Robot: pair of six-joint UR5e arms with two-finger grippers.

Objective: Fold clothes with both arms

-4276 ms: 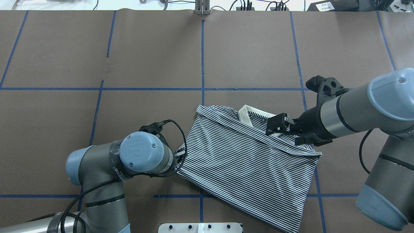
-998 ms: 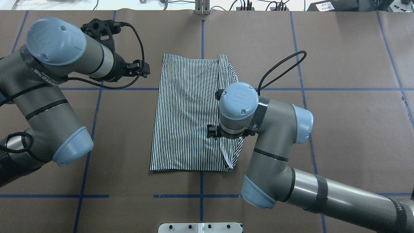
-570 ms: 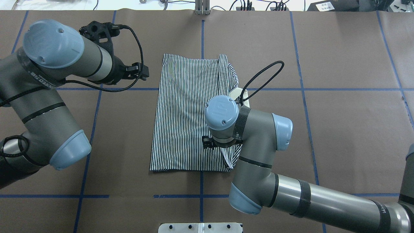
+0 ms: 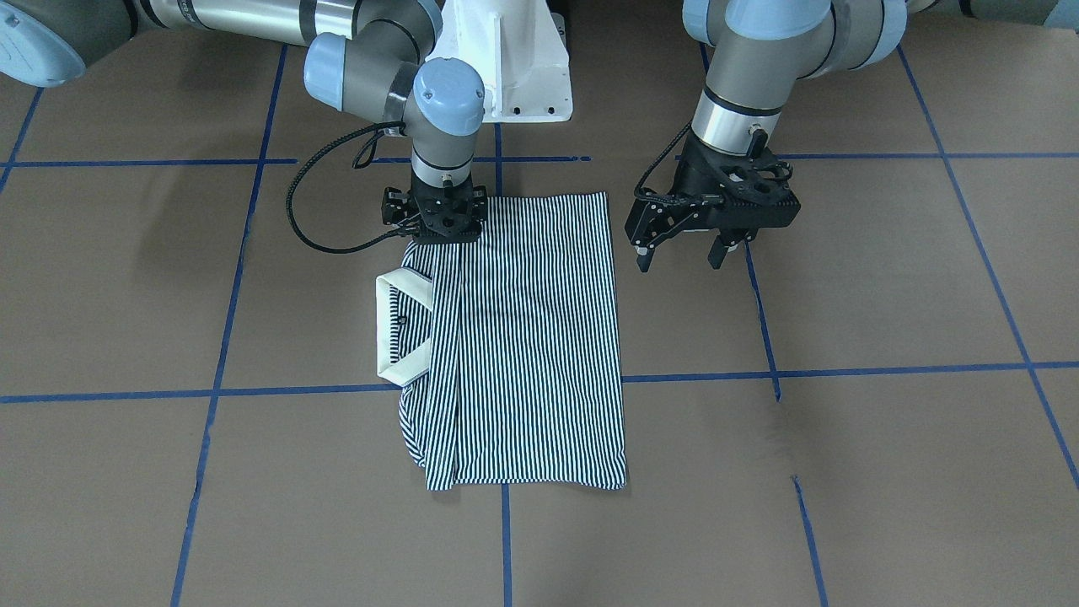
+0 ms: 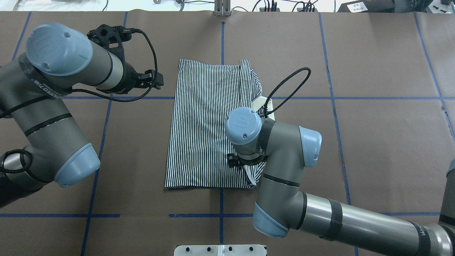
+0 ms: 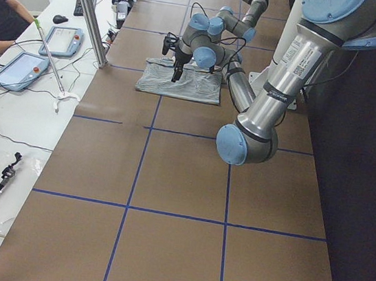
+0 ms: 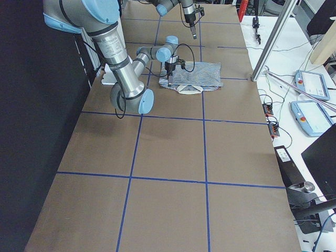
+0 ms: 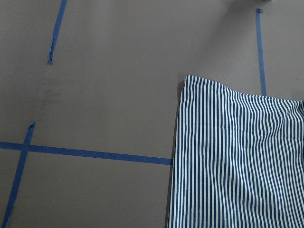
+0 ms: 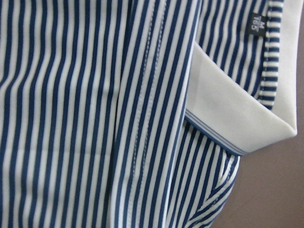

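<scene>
Two black two-finger tools flank a navy-and-white striped polo shirt (image 4: 531, 337), folded into a long rectangle and lying flat on the brown paper-covered surface (image 4: 843, 295) gridded with blue tape (image 4: 843, 369). The right tool (image 4: 436, 226) is down on the shirt's corner nearest the robot's base, and the shirt's plain white collar (image 4: 390, 330) juts from the fold just beyond it. Its fingertips are lost against the stripes, so whether it has pinched any cloth cannot be told. The left tool (image 4: 679, 255) hangs above bare surface just beside the shirt's opposite long edge, jaws spread wide and holding nothing.

The thin knit looks light, soft and limp. It would likely sag, slide over the paper and let its layers slip apart if lifted at a single point. The surest holds appear to be the two corners of the short edge lying between the tools, each pinched through every layer, rather than the stiffer collar.
</scene>
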